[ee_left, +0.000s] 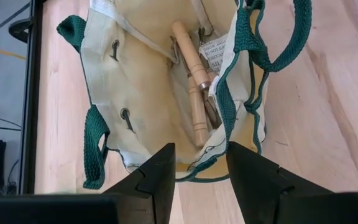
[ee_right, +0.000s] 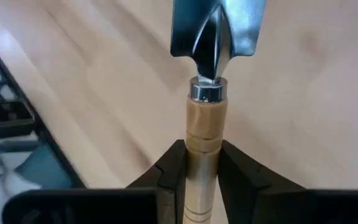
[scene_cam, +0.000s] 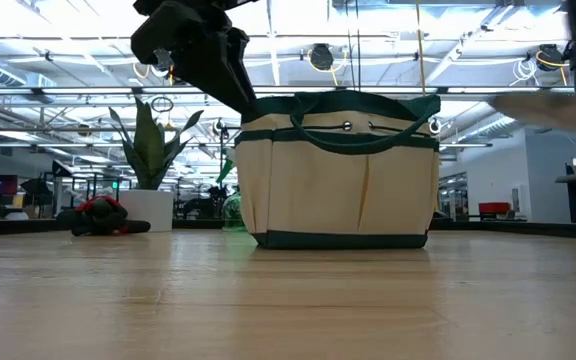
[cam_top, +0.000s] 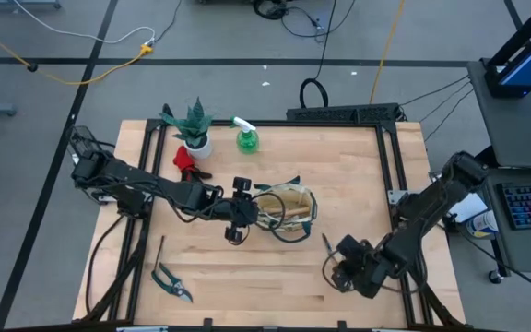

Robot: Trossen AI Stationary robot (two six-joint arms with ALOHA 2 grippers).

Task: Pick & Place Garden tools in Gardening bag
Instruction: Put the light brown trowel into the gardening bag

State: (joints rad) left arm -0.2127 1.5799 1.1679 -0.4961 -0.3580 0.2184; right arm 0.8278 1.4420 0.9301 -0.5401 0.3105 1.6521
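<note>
The beige gardening bag (cam_top: 289,210) with green trim stands upright mid-table, its mouth open. Wooden-handled tools (ee_left: 192,93) lie inside it. My left gripper (ee_left: 201,169) is open at the bag's left rim (ee_left: 197,167), with its fingers spaced along that rim. My right gripper (cam_top: 341,263) is near the table's front right, shut on a wooden-handled trowel (ee_right: 211,37). Pruning shears (cam_top: 171,283) and a thin tool (cam_top: 159,249) lie flat at the front left. A red item (cam_top: 184,162) and a green spray bottle (cam_top: 245,138) are at the back. My left gripper's fingers are side by side along the bag's rim; I cannot tell whether either touches it. My right gripper pinches the trowel's wooden handle (ee_right: 202,134) between its two fingers, just behind the metal collar. The fingers slant down and lie along the handle, so the blade juts out ahead. The trowel (scene_cam: 548,108) is lifted clear of the table.
A spiky green plant in a white pot (cam_top: 194,131) stands at the back left beside the spray bottle. Black frame rails (cam_top: 390,175) run along the table's sides. Bare wood lies between the bag and the front edge (cam_top: 247,295).
</note>
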